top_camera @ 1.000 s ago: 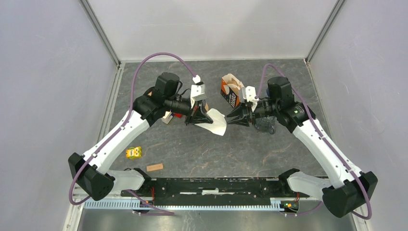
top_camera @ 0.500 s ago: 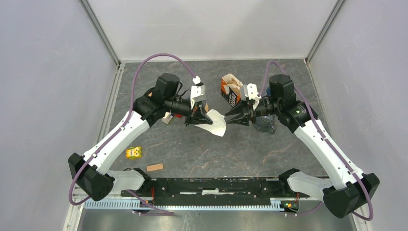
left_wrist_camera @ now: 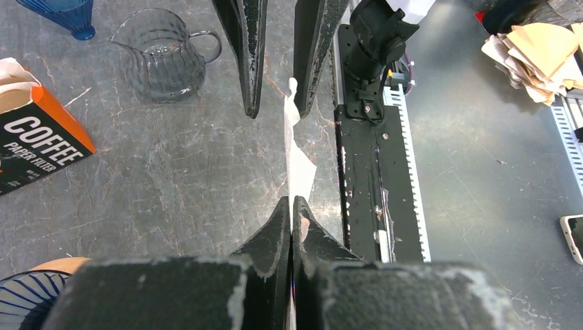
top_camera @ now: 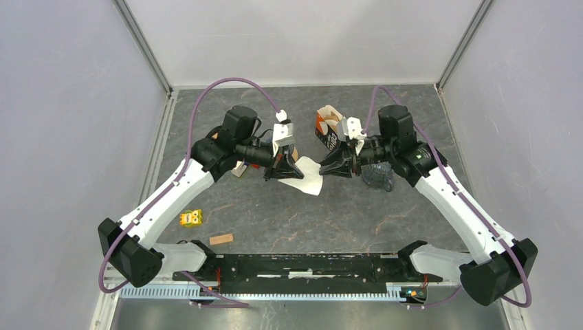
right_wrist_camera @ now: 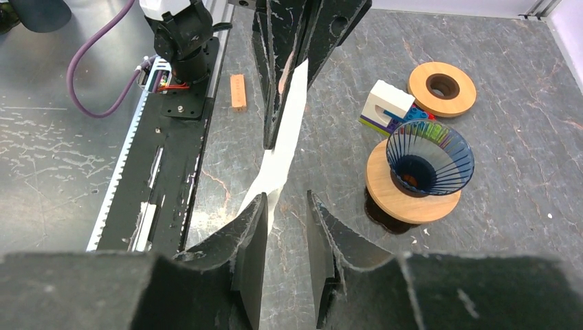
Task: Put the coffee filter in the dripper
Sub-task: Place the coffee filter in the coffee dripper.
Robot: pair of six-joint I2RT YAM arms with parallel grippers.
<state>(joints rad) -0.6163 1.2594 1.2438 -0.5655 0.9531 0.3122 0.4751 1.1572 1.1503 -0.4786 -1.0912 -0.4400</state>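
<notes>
Left gripper (left_wrist_camera: 292,206) clamps the white paper coffee filter (right_wrist_camera: 289,117) edge-on; right gripper (right_wrist_camera: 285,198), half-spread, straddles it; blue ribbed cone dripper (right_wrist_camera: 430,161) at its 3 o'clock, right-wrist view.

glass jug (left_wrist_camera: 159,58), wooden ring (right_wrist_camera: 441,88), small wooden block (right_wrist_camera: 238,91)

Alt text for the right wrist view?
White coffee filter, pinched by the shut left tool opposite, stretches to the open right tool in the foreground. Blue dripper sits on a wooden base at right, empty.
</notes>
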